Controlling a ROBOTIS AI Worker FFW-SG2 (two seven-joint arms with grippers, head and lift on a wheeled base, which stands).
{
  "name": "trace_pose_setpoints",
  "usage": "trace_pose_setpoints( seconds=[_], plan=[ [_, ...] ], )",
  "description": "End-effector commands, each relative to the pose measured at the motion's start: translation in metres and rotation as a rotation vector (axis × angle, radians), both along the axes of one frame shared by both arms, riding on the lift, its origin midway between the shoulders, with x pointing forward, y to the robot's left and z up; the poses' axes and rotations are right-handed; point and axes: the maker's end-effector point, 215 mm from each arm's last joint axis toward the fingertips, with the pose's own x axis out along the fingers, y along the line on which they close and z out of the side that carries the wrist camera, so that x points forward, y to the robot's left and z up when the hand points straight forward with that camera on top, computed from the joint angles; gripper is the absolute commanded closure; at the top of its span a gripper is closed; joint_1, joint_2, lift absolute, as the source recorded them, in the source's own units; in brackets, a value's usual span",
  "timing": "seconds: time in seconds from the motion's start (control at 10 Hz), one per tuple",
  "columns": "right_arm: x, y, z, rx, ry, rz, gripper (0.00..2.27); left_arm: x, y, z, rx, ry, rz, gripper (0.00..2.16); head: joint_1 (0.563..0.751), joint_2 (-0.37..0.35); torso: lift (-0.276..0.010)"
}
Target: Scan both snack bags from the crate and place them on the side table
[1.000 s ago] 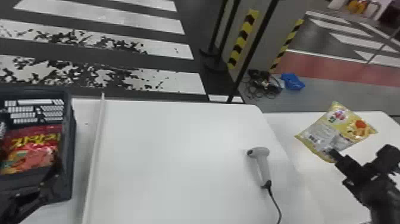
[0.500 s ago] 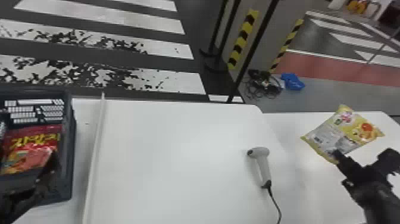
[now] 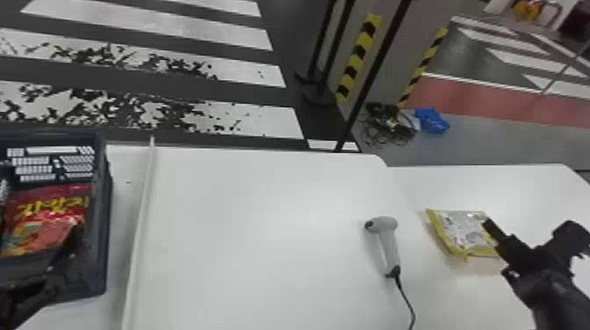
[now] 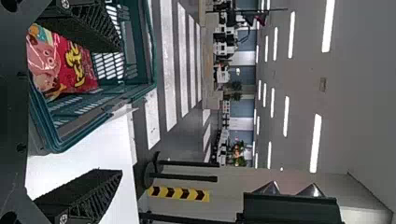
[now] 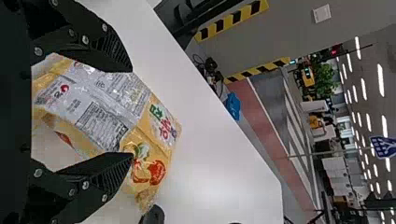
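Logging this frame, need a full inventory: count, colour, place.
Yellow snack bag: 1, yellow and silver, on or just above side table
Red snack bag: 1, red, in crate
Crate: 1, dark blue-green, left of divider
Scanner: 1, light grey, right part of main table
Scanner cable: 1, black, off scanner handle
Divider: 1, white, between crate and scanner
Main table: 1, white, centre
Side table: 1, white, right
Blue object: 1, floor behind
Cable heap: 1, black, floor behind
Crosswalk stripes: several, white, floor
Left gripper: 1, black, at crate
Right gripper: 1, black, at yellow bag, fingers apart
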Motion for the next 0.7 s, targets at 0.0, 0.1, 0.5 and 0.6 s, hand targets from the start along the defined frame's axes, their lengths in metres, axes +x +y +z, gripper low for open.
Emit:
trace_pose_setpoints(
  seconds=[0.0,0.1,0.5,0.6],
  plan=[
    [0.003,0.008,0.021,-0.059,-0.037,0.028,0.03,0.0,0.002,0.001,0.001,-0.002,0.002,0.07,0.695,-0.35,-0.095],
    [0.013,0.022,0.041,-0.097,-0.081,0.063,0.03,0.0,0.001,0.003,-0.001,-0.011,0.002,0.07,0.695,-0.35,-0.095],
    [0.07,0.148,0.088,-0.162,-0.205,0.259,0.04,-0.004,0.004,0.005,0.005,-0.012,0.011,0.07,0.695,-0.35,-0.095],
    [0.083,0.194,0.093,-0.164,-0.231,0.328,0.04,-0.004,0.003,0.006,0.006,-0.014,0.011,0.07,0.695,-0.35,-0.095]
  ],
)
